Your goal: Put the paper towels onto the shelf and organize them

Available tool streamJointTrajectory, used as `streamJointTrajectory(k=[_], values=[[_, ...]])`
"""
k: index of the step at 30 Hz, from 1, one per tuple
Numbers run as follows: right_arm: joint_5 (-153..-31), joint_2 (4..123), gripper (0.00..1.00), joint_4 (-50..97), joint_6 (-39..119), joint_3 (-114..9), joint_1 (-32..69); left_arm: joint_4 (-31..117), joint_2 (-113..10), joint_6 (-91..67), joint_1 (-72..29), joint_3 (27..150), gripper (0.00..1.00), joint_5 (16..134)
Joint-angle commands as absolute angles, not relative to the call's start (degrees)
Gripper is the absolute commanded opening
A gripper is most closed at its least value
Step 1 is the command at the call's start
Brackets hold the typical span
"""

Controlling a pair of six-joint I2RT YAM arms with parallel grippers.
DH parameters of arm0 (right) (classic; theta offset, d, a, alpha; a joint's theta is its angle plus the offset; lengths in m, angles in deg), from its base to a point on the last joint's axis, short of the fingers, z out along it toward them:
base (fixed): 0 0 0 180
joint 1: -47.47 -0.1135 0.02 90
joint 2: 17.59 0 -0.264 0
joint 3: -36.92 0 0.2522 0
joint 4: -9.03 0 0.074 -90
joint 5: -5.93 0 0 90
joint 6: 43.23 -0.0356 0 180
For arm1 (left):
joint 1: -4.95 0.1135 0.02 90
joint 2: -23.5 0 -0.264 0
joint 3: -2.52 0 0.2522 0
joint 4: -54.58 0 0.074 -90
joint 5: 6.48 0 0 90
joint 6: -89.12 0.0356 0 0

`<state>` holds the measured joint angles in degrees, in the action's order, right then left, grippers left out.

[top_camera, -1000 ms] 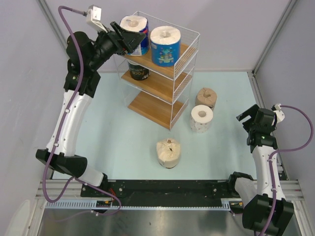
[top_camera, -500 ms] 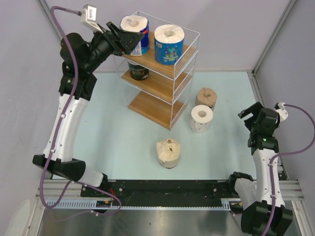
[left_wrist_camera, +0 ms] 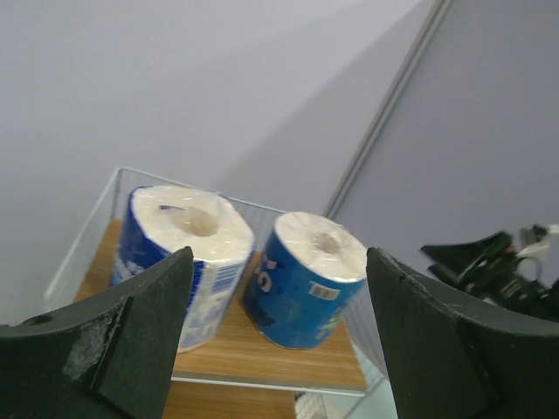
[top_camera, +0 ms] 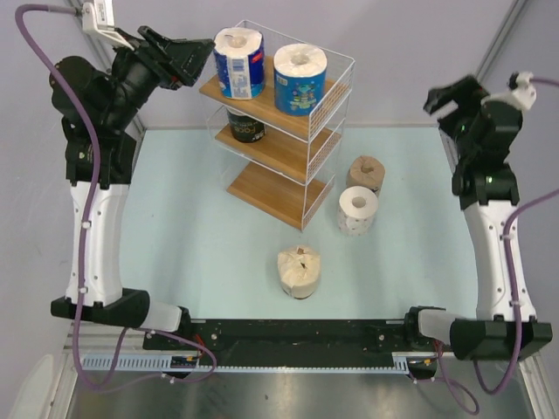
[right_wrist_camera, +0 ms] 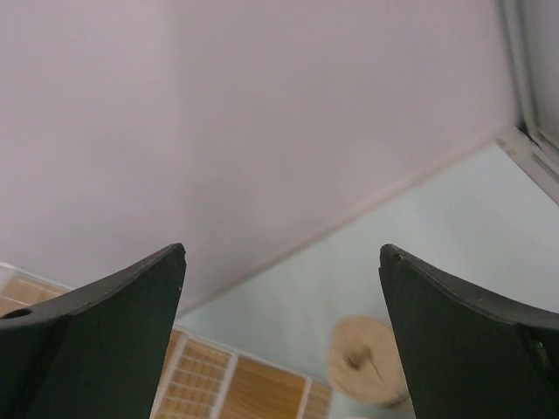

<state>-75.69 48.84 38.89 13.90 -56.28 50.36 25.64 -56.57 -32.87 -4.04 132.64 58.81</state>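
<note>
The shelf (top_camera: 262,148) stands at the back middle of the table. Two blue-wrapped rolls stand on its top board, one on the left (top_camera: 238,61) (left_wrist_camera: 179,253) and one on the right (top_camera: 300,78) (left_wrist_camera: 306,279). A dark-wrapped roll (top_camera: 246,125) sits on the middle board. The tan-brown roll (top_camera: 365,173) (right_wrist_camera: 371,362), the white dotted roll (top_camera: 357,209) and the cream roll (top_camera: 299,271) stand on the table. My left gripper (top_camera: 194,58) (left_wrist_camera: 279,349) is open and empty, just left of the top board. My right gripper (top_camera: 450,96) (right_wrist_camera: 284,332) is open and empty, raised high at the right.
Grey walls close in the back and both sides. The pale blue table top (top_camera: 201,244) lies around the shelf. A black rail (top_camera: 297,332) runs along the near edge between the arm bases.
My left gripper has drawn back leftward and up from the top-shelf rolls. My right arm has risen high and swung toward the back.
</note>
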Motion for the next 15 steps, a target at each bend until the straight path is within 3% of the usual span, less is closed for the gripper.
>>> streamJointTrajectory(k=[1,10,15], values=[[-77.0,57.2,0.98,40.2,20.4,-73.7,47.6,21.2,-60.5,-30.7,-0.2,136.2,0.85,58.1],[-77.4,83.4,0.99,57.5,30.1,-119.6,39.0,16.6,-69.4,-25.9,2.8,147.4,0.85,60.7],[-72.5,87.8,1.0,58.7,36.6,-125.0,31.8,17.1,-72.3,-24.4,3.9,148.9,0.86,63.2]])
